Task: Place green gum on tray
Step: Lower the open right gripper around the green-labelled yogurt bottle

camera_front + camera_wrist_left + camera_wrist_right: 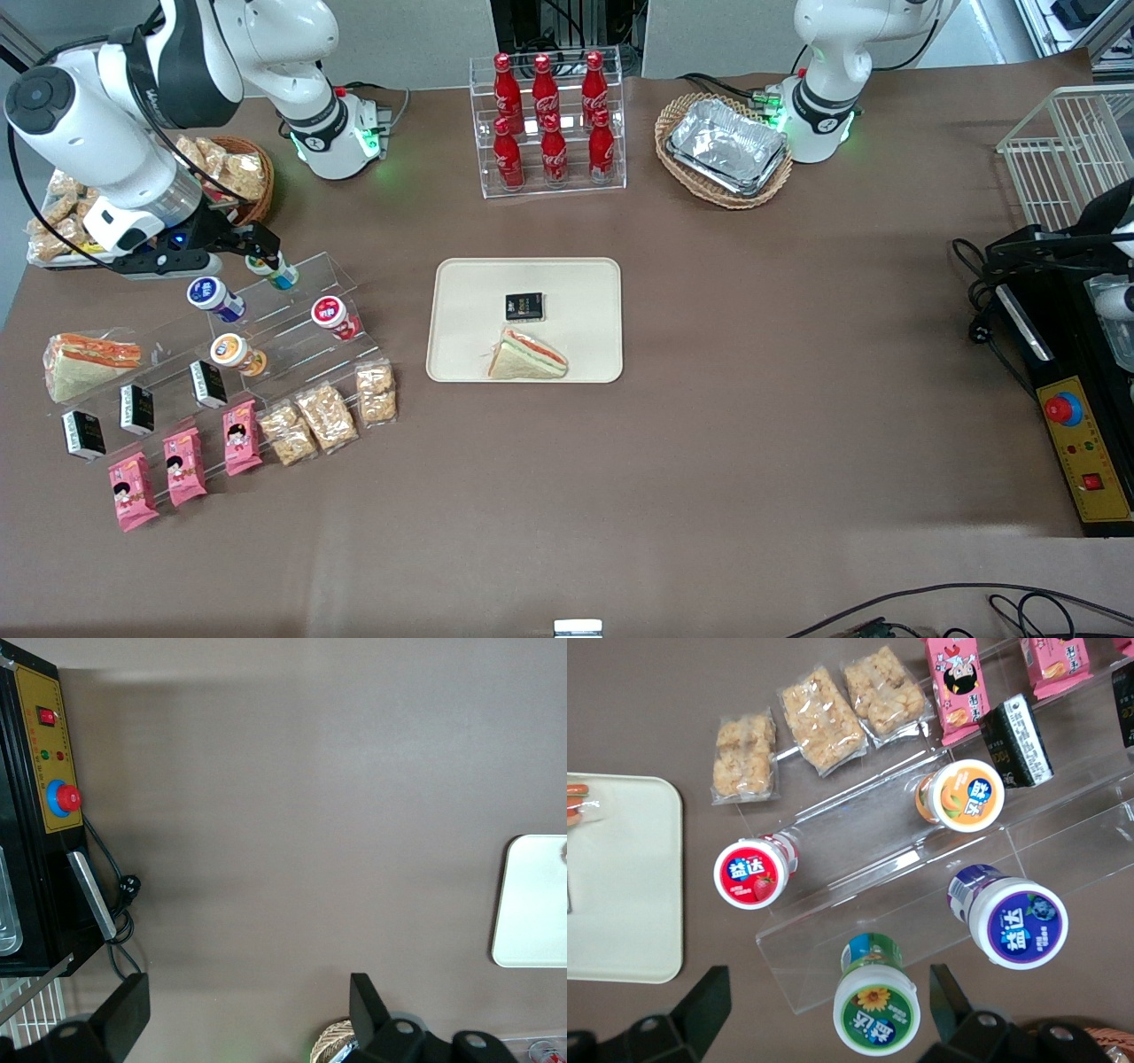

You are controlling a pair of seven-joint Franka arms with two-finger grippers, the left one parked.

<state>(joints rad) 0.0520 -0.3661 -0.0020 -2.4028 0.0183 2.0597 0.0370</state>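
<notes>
The green gum (pixel 876 1003), a small bottle with a white lid and green label, stands on the top step of a clear acrylic stand (pixel 939 895); in the front view it shows at the gripper's tips (pixel 275 271). My right gripper (pixel 828 1001) is open, with the gum well below its fingers (pixel 948 997), not gripped. In the front view the gripper (pixel 257 251) hovers over the stand's top step. The beige tray (pixel 461 292) lies mid-table and carries a sandwich (pixel 528 356) and a small black packet (pixel 524 307); its corner shows in the wrist view (pixel 620 886).
On the stand are a blue-lidded bottle (pixel 1019 926), a red-lidded bottle (pixel 751 873) and an orange-lidded bottle (pixel 967 796). Below lie snack bags (pixel 328 415), pink packets (pixel 184 465), black packets (pixel 137 409) and a wrapped sandwich (pixel 89 361). Cola rack (pixel 551 124) and foil-tray basket (pixel 725 149) stand farther from the front camera.
</notes>
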